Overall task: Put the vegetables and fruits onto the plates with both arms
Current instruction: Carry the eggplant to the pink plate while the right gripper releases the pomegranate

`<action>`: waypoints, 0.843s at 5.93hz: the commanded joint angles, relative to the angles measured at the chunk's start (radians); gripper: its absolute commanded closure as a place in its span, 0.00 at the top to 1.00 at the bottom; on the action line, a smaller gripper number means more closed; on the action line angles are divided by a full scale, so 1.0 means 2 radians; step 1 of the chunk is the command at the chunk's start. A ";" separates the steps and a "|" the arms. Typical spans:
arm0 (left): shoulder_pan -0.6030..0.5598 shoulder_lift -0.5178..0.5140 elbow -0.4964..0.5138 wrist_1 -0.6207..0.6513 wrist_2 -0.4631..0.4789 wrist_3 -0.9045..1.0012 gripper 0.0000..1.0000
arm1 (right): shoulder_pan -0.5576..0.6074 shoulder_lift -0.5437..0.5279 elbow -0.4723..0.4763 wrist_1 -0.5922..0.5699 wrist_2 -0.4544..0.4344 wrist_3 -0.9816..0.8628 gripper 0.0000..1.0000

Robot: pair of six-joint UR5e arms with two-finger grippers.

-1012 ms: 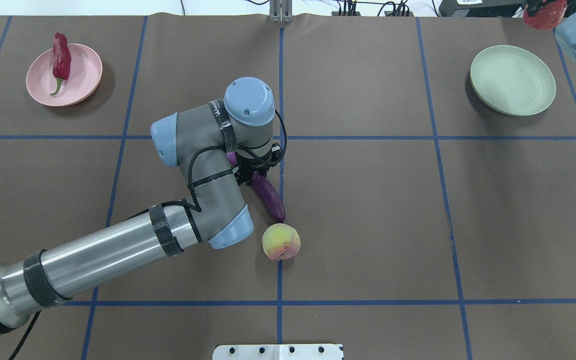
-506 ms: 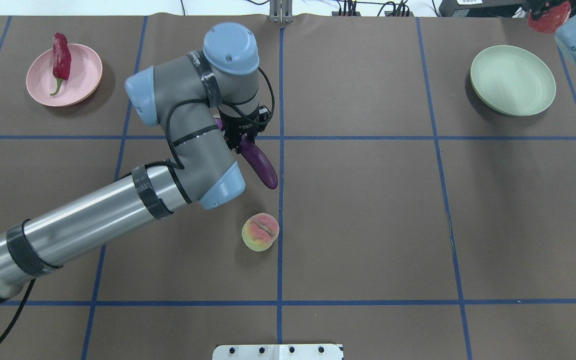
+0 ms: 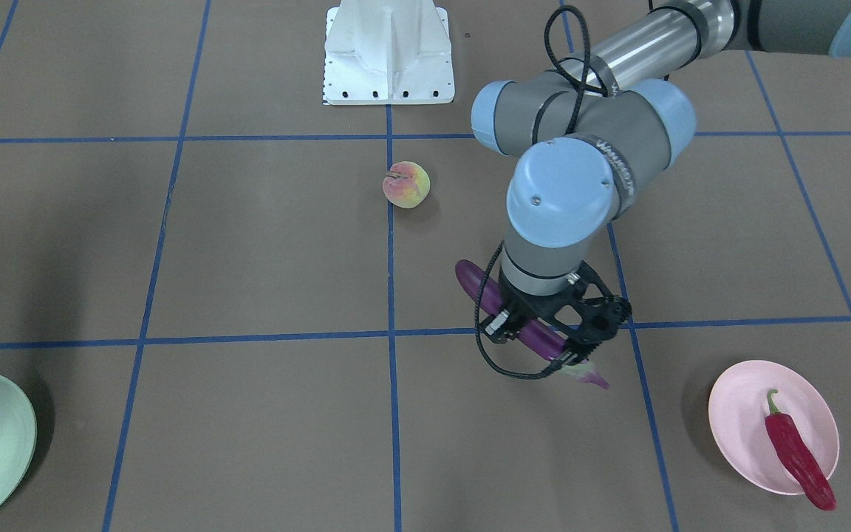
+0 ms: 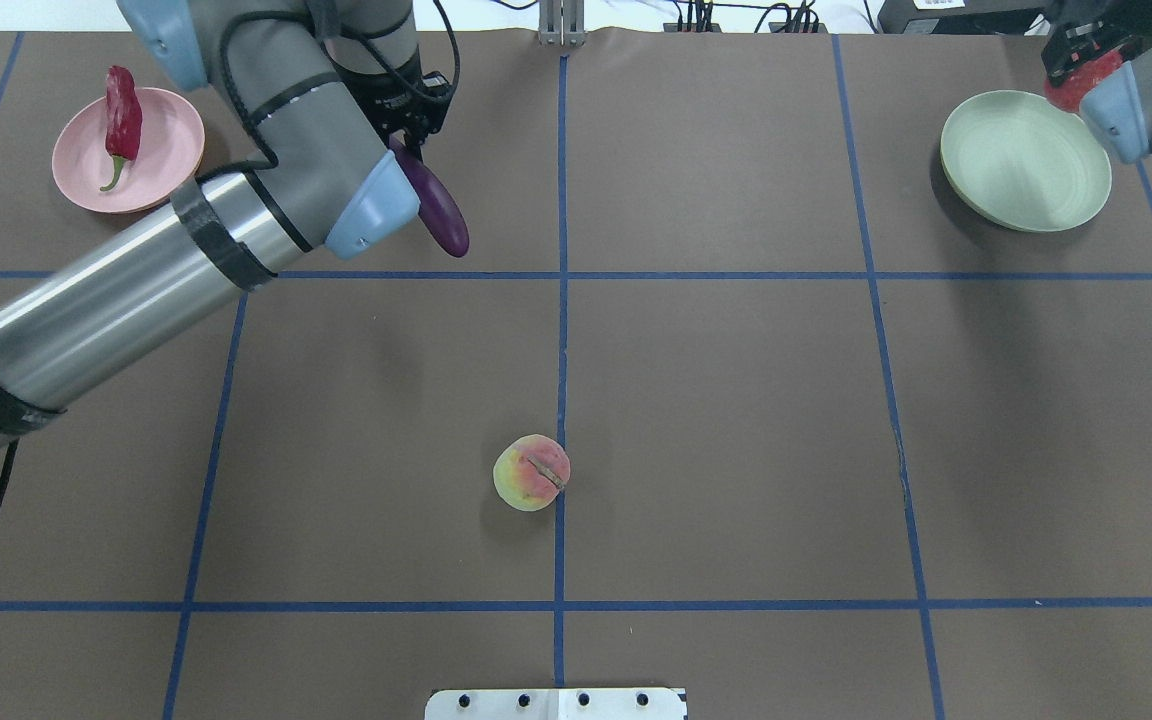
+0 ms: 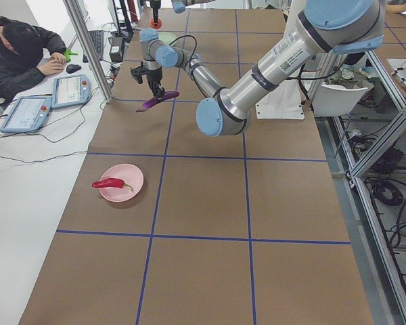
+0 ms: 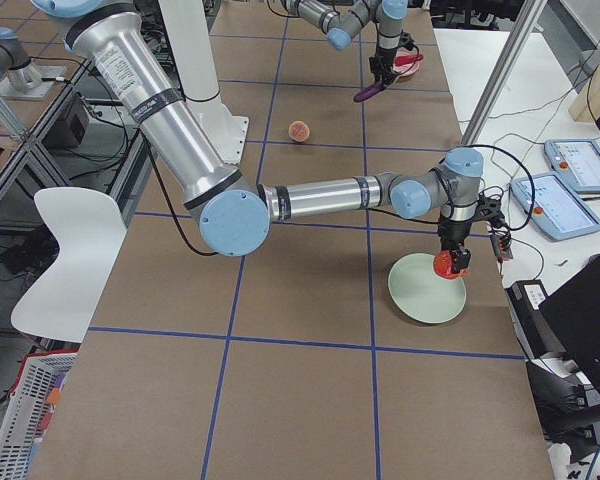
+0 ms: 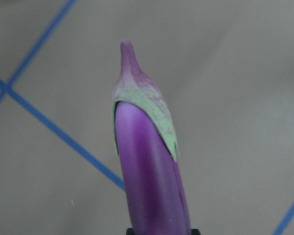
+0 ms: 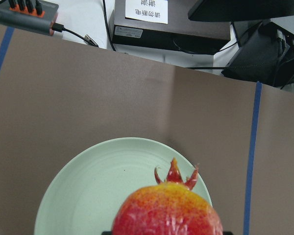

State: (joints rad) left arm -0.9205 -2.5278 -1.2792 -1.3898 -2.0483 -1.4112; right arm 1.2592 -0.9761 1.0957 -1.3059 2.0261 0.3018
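Note:
My left gripper [image 4: 406, 125] is shut on the purple eggplant [image 4: 433, 205] and holds it above the table, to the right of the pink plate [image 4: 164, 150]. The eggplant also shows in the front view [image 3: 496, 299] and the left wrist view [image 7: 149, 181]. The red chili pepper [image 4: 122, 115] lies on the pink plate. My right gripper [image 4: 1076, 60] is shut on the pomegranate [image 8: 166, 210] and holds it over the far right rim of the mint green plate [image 4: 1021, 160]. The peach [image 4: 531, 472] sits alone on the table near the centre line.
The white base block [image 3: 387, 52] stands at the robot's edge of the table. Blue tape lines cross the brown table. An operator [image 5: 20, 47] sits at a side desk with tablets beyond the far edge.
My left arm has lifted the eggplant and carried it far and left toward the pink plate. The peach rolled a little left. My right arm has brought the pomegranate to the green plate's rim.

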 commanded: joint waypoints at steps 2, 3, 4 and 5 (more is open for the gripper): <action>-0.081 0.004 0.055 0.015 0.024 0.168 0.00 | -0.046 0.000 -0.026 0.040 -0.014 0.005 0.00; -0.086 0.004 0.067 0.012 0.032 0.180 0.00 | -0.054 -0.001 -0.026 0.040 -0.013 0.006 0.00; -0.090 0.004 0.073 0.009 0.041 0.211 0.00 | -0.068 -0.001 -0.026 0.040 -0.011 0.006 0.33; -0.090 0.005 0.103 -0.020 0.054 0.216 0.00 | -0.071 -0.001 -0.021 0.042 -0.002 0.023 0.99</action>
State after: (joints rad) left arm -1.0982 -2.5182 -1.1168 -1.3901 -1.9628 -1.0013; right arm 1.1281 -0.9783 1.0468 -1.2243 2.0089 0.3258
